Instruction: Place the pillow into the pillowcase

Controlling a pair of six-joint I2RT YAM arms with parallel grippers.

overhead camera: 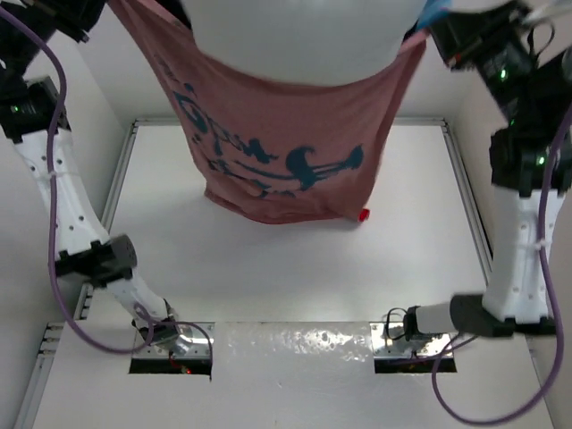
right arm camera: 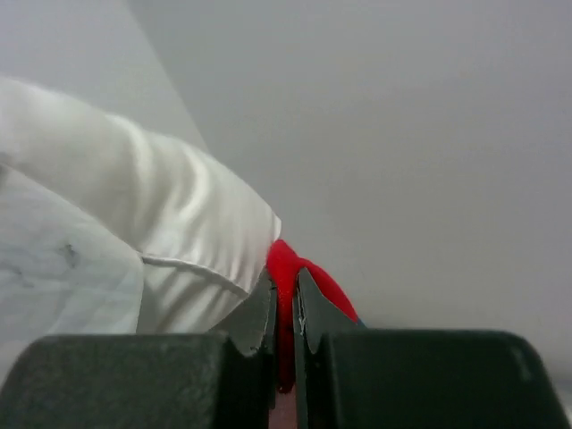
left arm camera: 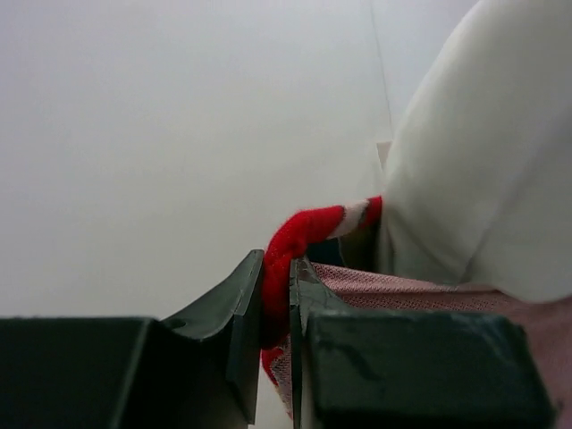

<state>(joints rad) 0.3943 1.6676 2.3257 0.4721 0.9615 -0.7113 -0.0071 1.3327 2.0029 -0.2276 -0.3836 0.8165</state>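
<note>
1. Hanging high over the table (overhead camera: 268, 277), the pillowcase (overhead camera: 277, 143) is stretched between both arms.
2. The pillow (overhead camera: 304, 36) sits in its open top, bulging above the rim.
3. The left gripper (left arm camera: 277, 308) is clamped on the pillowcase's red edge.
4. The right gripper (right arm camera: 284, 326) is clamped on the opposite red edge, just beside the pillow.

Left arm (overhead camera: 71, 201), right arm (overhead camera: 518, 259): white links dotted with small holes, black joints, green lights (overhead camera: 15, 109). Purple cables (overhead camera: 55, 295) along each. Fingers (left arm camera: 223, 349) matte black, wedge-tipped.
</note>
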